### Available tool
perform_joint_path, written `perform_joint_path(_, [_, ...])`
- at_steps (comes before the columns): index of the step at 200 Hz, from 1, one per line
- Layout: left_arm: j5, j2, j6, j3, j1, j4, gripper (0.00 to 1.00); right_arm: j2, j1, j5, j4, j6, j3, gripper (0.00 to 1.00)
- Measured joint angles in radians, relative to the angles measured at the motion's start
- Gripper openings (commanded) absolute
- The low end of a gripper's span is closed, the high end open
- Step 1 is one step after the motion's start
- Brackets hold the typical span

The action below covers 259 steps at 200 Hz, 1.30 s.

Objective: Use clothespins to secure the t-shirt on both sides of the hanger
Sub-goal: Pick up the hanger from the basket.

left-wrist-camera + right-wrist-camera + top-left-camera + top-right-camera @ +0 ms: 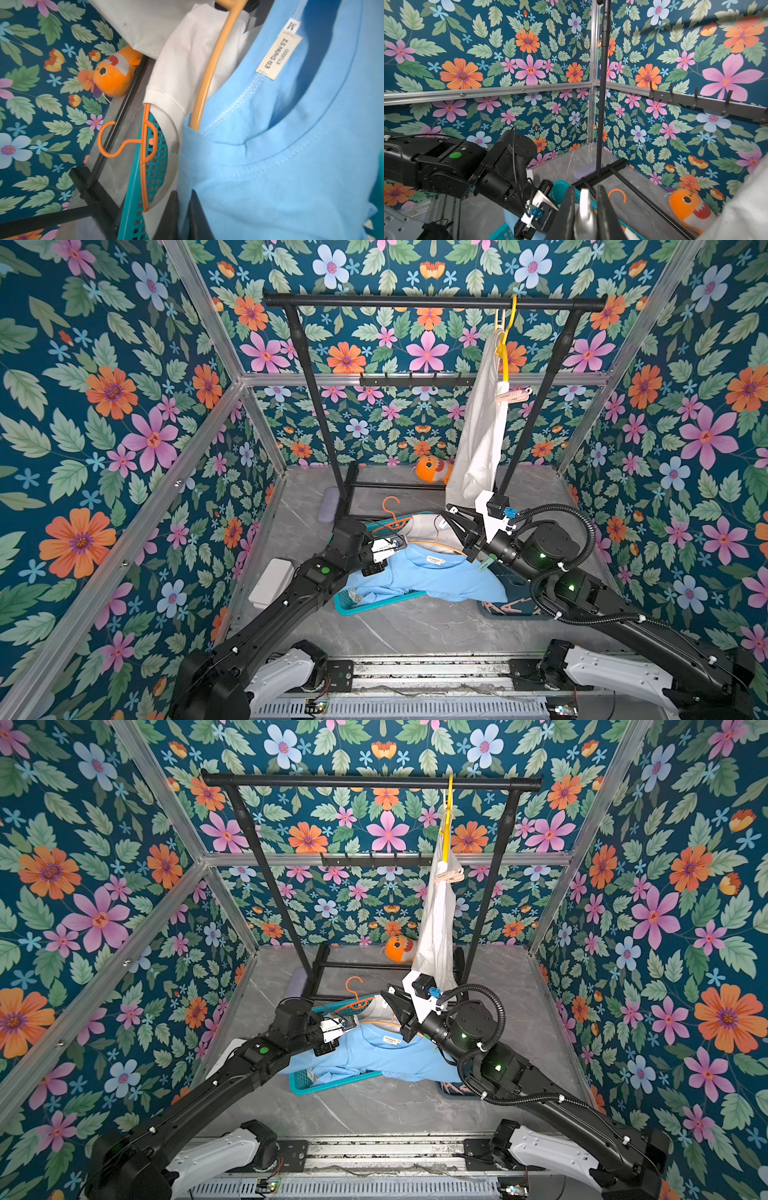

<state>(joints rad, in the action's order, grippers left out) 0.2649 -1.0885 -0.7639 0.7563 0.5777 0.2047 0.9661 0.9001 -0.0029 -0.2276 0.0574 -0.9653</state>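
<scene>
The right tool (586, 190) pinches the hanger's hook (584, 212); the left tool (185, 193), slightly spread around the t-shirt (280, 166), could let it slip off the hanger (209, 72).

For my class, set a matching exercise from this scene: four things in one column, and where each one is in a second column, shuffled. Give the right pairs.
Things
1. blue t-shirt
2. white garment
3. orange fish plush
4. pink clothespin

Places
A. clipped to the white garment, high up
B. on the grey floor by the back wall
C. hanging from the bar of the rack on a yellow hanger
D. draped over the teal basket

Pairs: 1-D, 2-C, 3-B, 4-A
</scene>
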Motion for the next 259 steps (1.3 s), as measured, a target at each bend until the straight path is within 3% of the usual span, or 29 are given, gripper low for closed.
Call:
perform_joint_path(9, [0.006, -0.017, 0.013, 0.009, 0.000, -0.003, 0.62, 0.003, 0.000, 0.005, 0.000, 0.000, 0.002, 0.00])
perform_joint_path(48, [-0.003, -0.055, 0.074, 0.095, -0.024, 0.082, 0.81, 0.023, 0.000, 0.005, 0.008, 0.003, 0.008, 0.00])
perform_joint_path(88, [0.118, 0.016, 0.129, 0.169, -0.292, 0.188, 0.88, 0.048, 0.000, -0.023, 0.018, 0.007, 0.001, 0.00])
perform_joint_path(108, [0.198, 0.010, 0.130, 0.205, -0.365, 0.270, 0.89, 0.055, 0.000, -0.036, 0.024, 0.006, 0.000, 0.00])
perform_joint_path(152, [0.338, -0.209, 0.116, 0.329, -0.388, 0.499, 0.88, 0.071, 0.000, -0.051, 0.030, 0.002, 0.000, 0.00])
perform_joint_path(186, [0.346, -0.378, 0.103, 0.391, -0.393, 0.631, 0.88, 0.071, 0.000, -0.073, 0.035, -0.004, 0.000, 0.00])
perform_joint_path(259, [0.350, -0.380, 0.109, 0.304, -0.394, 0.654, 0.99, 0.086, 0.000, -0.099, 0.021, -0.005, 0.011, 0.00])
